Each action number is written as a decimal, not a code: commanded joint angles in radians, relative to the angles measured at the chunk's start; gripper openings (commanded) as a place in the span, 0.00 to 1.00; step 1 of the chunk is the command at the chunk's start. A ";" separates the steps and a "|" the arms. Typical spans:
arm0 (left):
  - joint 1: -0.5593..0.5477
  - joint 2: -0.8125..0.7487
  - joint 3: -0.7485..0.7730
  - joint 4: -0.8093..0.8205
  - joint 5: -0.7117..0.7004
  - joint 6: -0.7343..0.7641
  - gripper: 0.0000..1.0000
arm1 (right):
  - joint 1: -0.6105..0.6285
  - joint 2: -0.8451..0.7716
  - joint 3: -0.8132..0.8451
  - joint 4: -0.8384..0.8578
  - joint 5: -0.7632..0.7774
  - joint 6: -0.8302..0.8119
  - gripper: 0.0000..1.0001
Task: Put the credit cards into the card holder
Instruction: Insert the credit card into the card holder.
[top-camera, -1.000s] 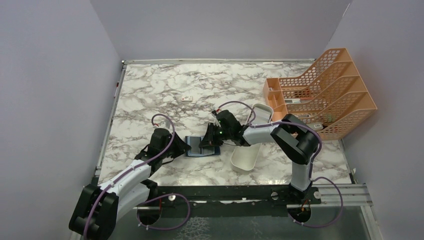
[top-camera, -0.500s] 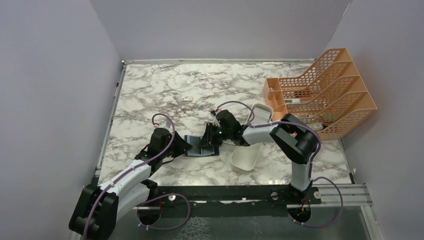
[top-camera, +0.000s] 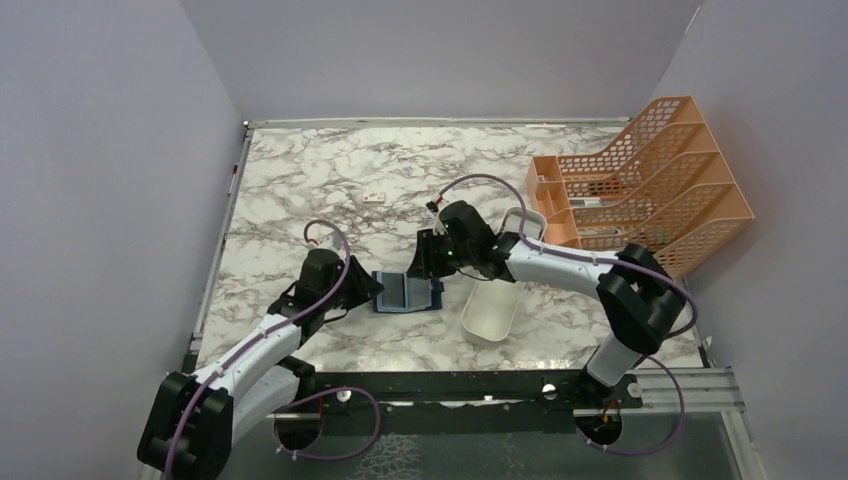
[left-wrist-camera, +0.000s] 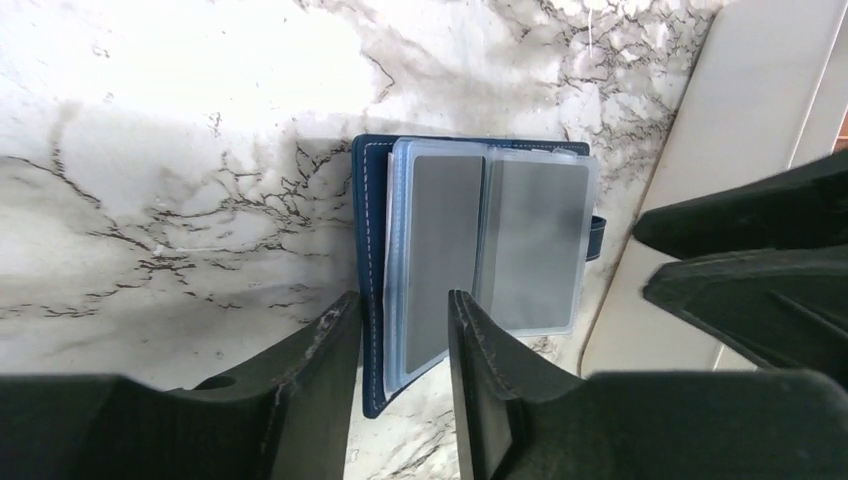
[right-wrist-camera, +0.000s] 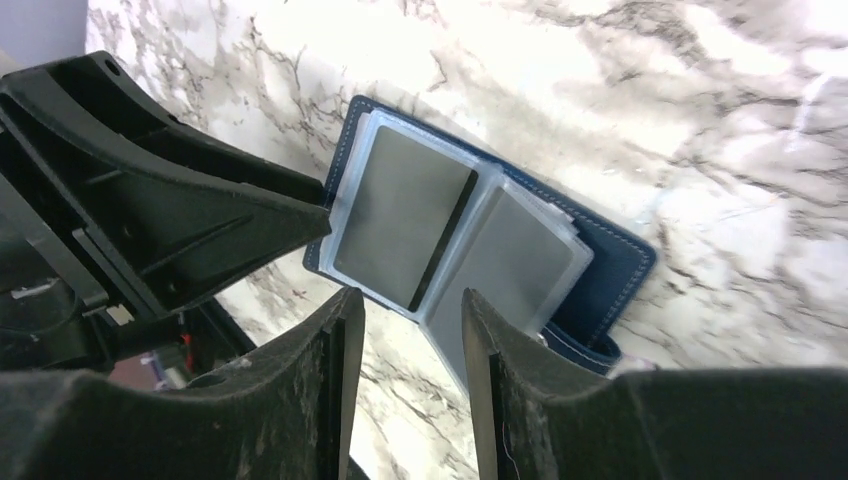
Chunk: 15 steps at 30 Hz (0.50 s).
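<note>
right gripper backed away; card holder lies before parted jaws

White arms, black joints, purple cables

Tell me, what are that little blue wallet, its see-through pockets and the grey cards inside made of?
The card holder looks like navy leather or imitation leather: matte, with pale stitching along its edge. Its pockets seem clear soft plastic, faintly glossy. The cards look like stiff grey plastic, possibly metal.
</note>
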<state>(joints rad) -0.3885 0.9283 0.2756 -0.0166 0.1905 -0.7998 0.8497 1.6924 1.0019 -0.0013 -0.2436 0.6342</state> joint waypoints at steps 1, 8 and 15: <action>-0.006 -0.033 0.073 -0.096 -0.067 0.050 0.42 | 0.004 -0.121 0.057 -0.209 0.159 -0.199 0.46; -0.005 -0.077 0.145 -0.165 -0.083 0.069 0.51 | -0.009 -0.339 0.036 -0.337 0.421 -0.407 0.51; -0.005 -0.077 0.182 -0.174 -0.058 0.091 0.56 | -0.066 -0.429 -0.008 -0.385 0.563 -0.691 0.52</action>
<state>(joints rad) -0.3885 0.8574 0.4229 -0.1677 0.1368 -0.7376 0.8135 1.2972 1.0286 -0.3183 0.1795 0.1661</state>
